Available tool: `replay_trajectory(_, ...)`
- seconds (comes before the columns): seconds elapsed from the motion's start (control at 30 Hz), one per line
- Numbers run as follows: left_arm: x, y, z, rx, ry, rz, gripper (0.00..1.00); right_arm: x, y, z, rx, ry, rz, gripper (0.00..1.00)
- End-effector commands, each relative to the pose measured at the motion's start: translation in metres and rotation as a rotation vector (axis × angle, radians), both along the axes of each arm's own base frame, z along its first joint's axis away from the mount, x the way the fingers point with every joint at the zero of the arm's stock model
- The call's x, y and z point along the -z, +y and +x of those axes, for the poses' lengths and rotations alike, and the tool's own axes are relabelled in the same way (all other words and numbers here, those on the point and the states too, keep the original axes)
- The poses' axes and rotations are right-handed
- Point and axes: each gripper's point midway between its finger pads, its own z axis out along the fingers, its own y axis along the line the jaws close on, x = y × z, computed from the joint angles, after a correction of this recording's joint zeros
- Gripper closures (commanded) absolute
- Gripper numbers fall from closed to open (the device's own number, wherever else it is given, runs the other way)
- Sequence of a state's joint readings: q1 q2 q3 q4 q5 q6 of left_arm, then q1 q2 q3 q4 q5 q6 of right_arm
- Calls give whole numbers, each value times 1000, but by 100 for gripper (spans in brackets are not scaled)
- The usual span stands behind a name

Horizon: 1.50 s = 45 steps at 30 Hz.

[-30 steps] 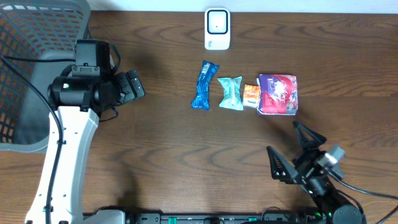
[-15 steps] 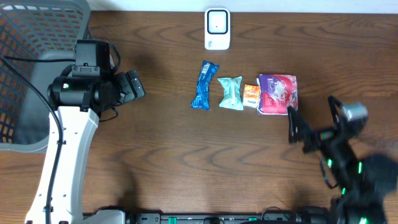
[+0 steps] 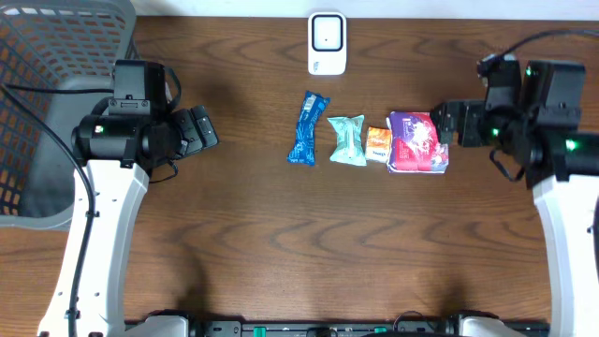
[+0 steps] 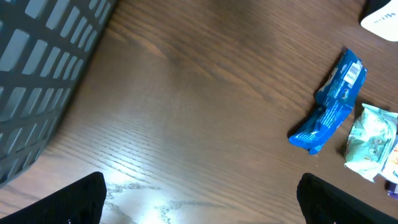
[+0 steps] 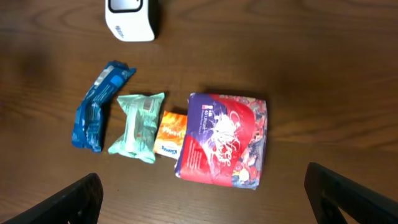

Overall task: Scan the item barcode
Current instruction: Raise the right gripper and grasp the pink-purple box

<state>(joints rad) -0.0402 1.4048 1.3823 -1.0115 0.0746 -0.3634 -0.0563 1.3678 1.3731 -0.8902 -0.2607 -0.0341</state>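
Scanner, purple-red pack (lettering too small)

A grey mesh basket sits at the corner of the dark wood-grain bench, off to the left of the left claw and apart from it.

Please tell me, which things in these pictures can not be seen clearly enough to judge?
- Barcodes: the blue packet shows a pale patch in the left wrist view, too small to read. No other code shows.
- Scanner: cut by the top edge in the right wrist view.
- Basket: in the overhead view, cut by the frame edges and partly covered by the left arm. Its contents are unknown.
- Orange packet: print too small everywhere.
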Motion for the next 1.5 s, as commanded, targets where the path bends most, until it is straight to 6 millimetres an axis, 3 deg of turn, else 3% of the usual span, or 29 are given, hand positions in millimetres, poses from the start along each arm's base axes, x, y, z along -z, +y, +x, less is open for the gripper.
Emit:
replay_trajectory(0.0,-1,3,1,-12,0,9,2,-1,-2,3,-6,8,-13,1)
replay_trajectory(0.17,-1,3,1,-12,0,9,2,10,-17,3,47,35,-75,1)
replay_trajectory(0.27,-1,3,1,-12,0,9,2,28,-34,7,105,72,-152,1)
replay_trajectory(0.53,-1,3,1,-12,0,9,2,119,-44,19,115,241,-181,1)
replay_trajectory(0.77,-1,3,1,-12,0,9,2,155,-36,37,-22,258,14,14)
replay_trajectory(0.97,-1,3,1,-12,0,9,2,178,-41,48,-55,248,189,44)
replay_trajectory(1.07,-1,3,1,-12,0,9,2,189,-45,47,-49,268,243,43)
replay_trajectory(1.17,-1,3,1,-12,0,9,2,196,-37,46,-109,261,332,53)
replay_trajectory(1.37,-1,3,1,-12,0,9,2,214,-25,44,-170,274,430,48)
replay_trajectory(1.43,-1,3,1,-12,0,9,2,223,-25,43,-165,293,432,56)
replay_trajectory(1.47,-1,3,1,-12,0,9,2,227,-25,42,-162,302,432,67)
